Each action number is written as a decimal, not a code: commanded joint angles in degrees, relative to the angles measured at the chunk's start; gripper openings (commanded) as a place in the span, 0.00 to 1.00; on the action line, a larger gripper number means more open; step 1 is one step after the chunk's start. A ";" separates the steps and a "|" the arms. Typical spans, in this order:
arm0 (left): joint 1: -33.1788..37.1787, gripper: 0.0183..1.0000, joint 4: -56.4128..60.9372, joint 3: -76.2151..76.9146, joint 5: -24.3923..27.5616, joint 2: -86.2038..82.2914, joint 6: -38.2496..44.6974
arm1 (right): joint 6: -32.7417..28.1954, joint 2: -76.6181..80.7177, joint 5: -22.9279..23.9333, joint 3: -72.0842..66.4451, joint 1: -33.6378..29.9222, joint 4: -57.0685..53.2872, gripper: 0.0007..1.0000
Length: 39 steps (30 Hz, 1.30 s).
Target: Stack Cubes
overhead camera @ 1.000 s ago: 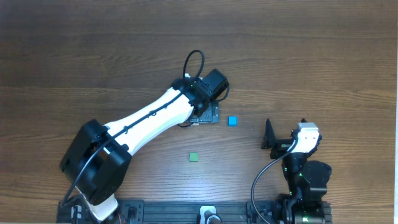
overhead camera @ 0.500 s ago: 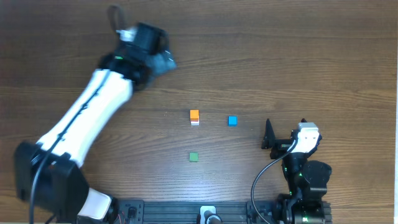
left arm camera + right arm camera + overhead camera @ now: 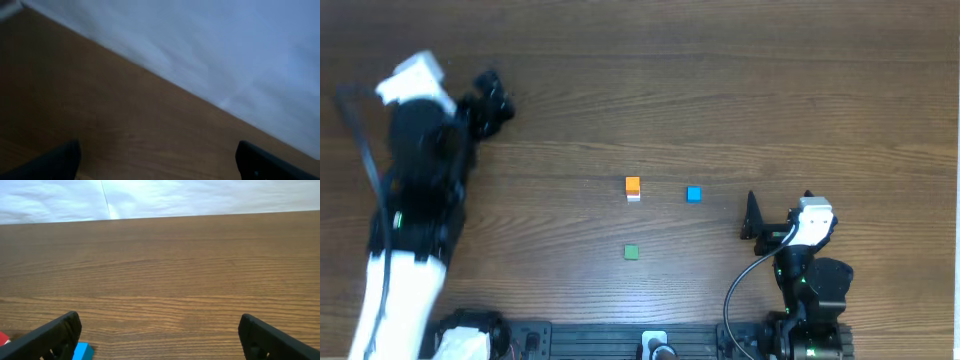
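1. Cubes. The orange cube (image 3: 633, 184) sits on top of the white cube (image 3: 633, 197) near the middle of the table (image 3: 770, 80), forming a stack two high. The blue cube (image 3: 693, 194) lies flat on the wood to the right of this stack, near it but not touching. The green cube (image 3: 631, 253) lies alone on the side of the stack nearer my bases, roughly in line with it and apart from both other positions.

2. My left hand (image 3: 157, 152). The two fingers stand wide apart and nothing lies between them; the hand grips nothing. In the top view my left arm (image 3: 415, 200) stands along the far left of the table, with the hand up near the far-left part of the surface, well apart from every cube. The left wrist view looks over bare wood to a pale backdrop (image 3: 225, 50) beyond the table's edge.

3. My right hand (image 3: 157, 325). The fingers are likewise spread wide and the hand is empty. In the top view my right arm (image 3: 805, 270) stands at the lower right, with the hand close to its base and facing up the table. The blue cube lies near one finger (image 3: 60, 332), clear of it and outside the gap between the fingers.
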 commanded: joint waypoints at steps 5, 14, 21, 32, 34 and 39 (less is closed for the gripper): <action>8.87 1.00 2.58 -18.71 12.41 -24.70 15.34 | -0.26 -0.57 -0.70 -0.46 -0.35 0.09 0.99; 9.03 1.00 15.58 -36.63 18.60 -43.30 16.81 | -0.26 -0.57 -0.70 -0.46 -0.35 0.09 0.99; 8.96 1.00 20.76 -46.66 21.35 -50.66 20.59 | -0.26 -0.57 -0.70 -0.46 -0.35 0.09 0.99; 8.79 1.00 16.83 -49.22 21.57 -53.11 27.06 | -0.26 -0.57 -0.68 -0.46 -0.35 0.09 0.99; 8.11 1.00 15.13 -49.22 21.53 -53.20 27.06 | -0.26 -0.57 -0.70 -0.46 -0.35 0.11 0.99; 7.08 1.00 11.69 -49.22 21.99 -54.03 26.80 | -0.26 -0.57 -0.68 -0.46 -0.35 0.09 0.99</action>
